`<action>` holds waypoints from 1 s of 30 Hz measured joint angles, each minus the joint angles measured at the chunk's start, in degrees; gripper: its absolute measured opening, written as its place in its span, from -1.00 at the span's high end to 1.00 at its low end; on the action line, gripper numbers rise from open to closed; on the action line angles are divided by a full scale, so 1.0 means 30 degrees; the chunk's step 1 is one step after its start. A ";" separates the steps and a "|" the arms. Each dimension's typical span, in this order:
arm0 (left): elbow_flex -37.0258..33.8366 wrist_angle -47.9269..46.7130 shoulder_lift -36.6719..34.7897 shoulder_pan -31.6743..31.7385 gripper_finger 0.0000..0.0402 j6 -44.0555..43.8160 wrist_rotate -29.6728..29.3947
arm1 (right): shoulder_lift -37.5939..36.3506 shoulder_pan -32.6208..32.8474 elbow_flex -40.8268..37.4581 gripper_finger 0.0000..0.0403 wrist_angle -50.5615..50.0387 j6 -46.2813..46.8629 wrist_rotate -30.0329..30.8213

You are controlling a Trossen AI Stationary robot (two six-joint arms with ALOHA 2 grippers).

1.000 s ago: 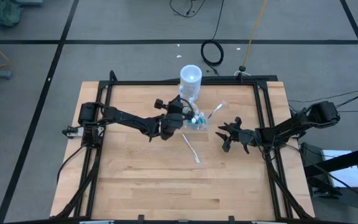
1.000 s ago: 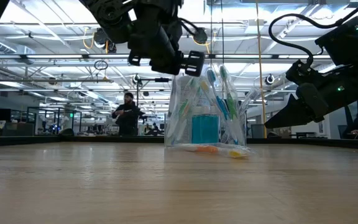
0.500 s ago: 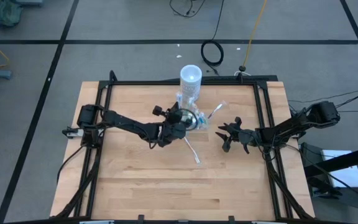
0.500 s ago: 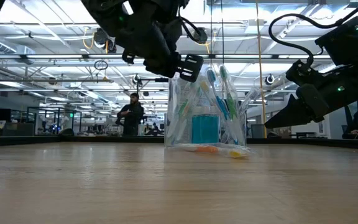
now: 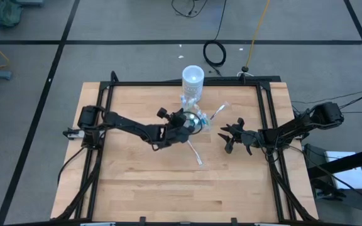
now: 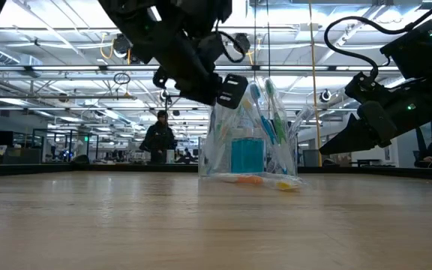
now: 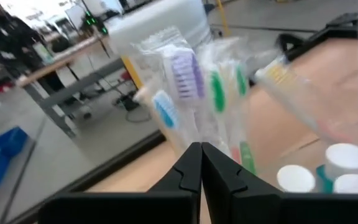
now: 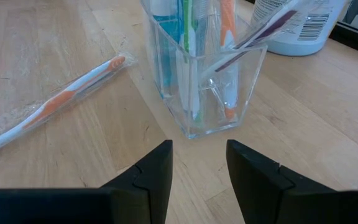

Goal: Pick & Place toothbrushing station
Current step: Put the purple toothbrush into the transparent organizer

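High view, container: the clear container (image 5: 197, 120) stands on the table (image 5: 137, 182) just past centre toward 12 o'clock, touching the white cylinder (image 5: 192, 80) at its 12 o'clock
High view, left claw: the left gripper (image 5: 188, 126) hangs over the container's 8 o'clock edge
High view, right claw: the right gripper (image 5: 226, 136) waits at the container's 4 o'clock, apart from it
High view, loose brush: a wrapped toothbrush (image 5: 193, 150) lies at the container's 6 o'clock
Low view: toothbrushes (image 6: 265, 112) stand upright in the container with a blue tube (image 6: 247, 155); a person (image 6: 158, 140) stands far behind
Left wrist view: fingers (image 7: 188, 171) clenched together, holding nothing, just before the brush heads
Right wrist view: fingers (image 8: 157, 168) spread apart, released, container just ahead
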 joint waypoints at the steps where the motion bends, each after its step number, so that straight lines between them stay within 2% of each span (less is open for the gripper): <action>1: 0.0003 -0.0376 -0.0006 0.0131 0.98 -0.0431 0.0397 | 0.0000 0.0000 0.0000 0.30 0.0000 0.0000 0.0003; 8: 0.0007 -0.1767 -0.0021 0.0563 0.93 -0.1530 0.3122 | 0.0000 0.0000 0.0000 0.30 0.0000 -0.0051 0.0003; 16: 0.0007 -0.2063 -0.0013 0.0543 0.97 -0.1935 0.3804 | -0.0004 0.0000 0.0000 0.30 0.0000 -0.0051 0.0000; 26: 0.0007 -0.2058 -0.0013 0.0551 0.67 -0.2543 0.3837 | -0.0004 0.0000 0.0000 0.30 0.0000 -0.0055 0.0003; 30: 0.0007 -0.1975 -0.0013 0.0551 0.52 -0.2812 0.4905 | -0.0007 0.0000 0.0000 0.30 0.0000 -0.0058 0.0003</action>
